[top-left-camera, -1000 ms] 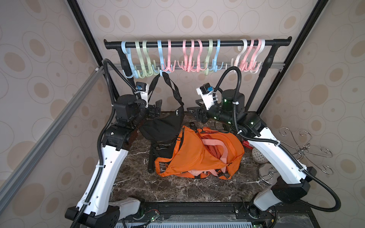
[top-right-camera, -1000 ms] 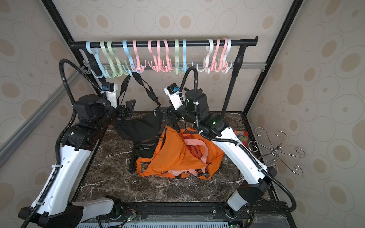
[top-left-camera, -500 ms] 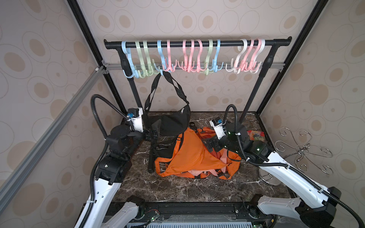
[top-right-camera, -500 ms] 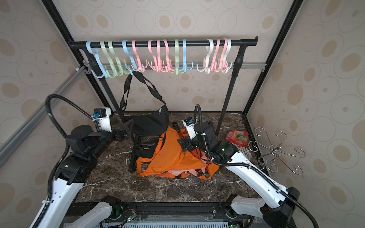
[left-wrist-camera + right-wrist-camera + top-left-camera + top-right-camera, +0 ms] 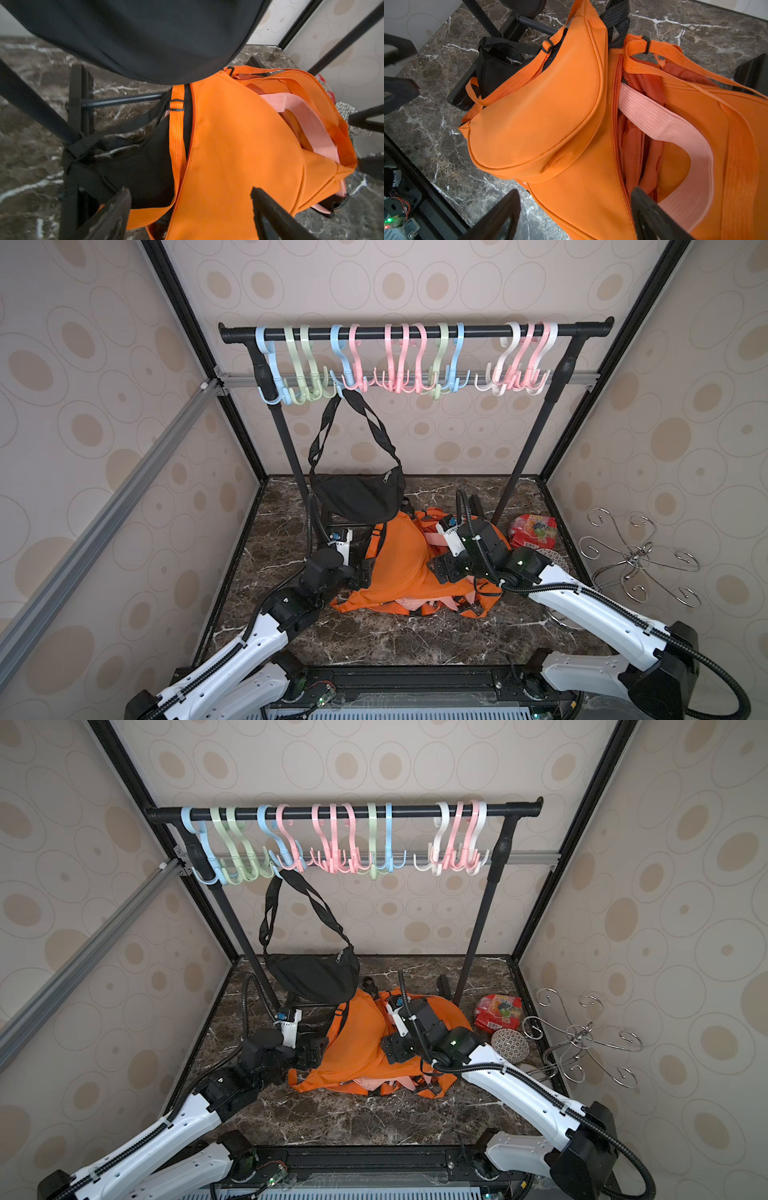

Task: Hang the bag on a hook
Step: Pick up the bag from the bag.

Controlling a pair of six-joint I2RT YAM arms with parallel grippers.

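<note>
Your black bag (image 5: 357, 497) hangs upright by its strap from a hook (image 5: 342, 372), seemingly the blue one, with its body sagging low.

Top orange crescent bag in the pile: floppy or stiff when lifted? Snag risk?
Likely floppy: the orange bag is thin fabric, creased and sagging. Probably light, as it looks flat and empty. Its strap lies loose across the black bag under it, so lifting may snag or drag that.
</note>
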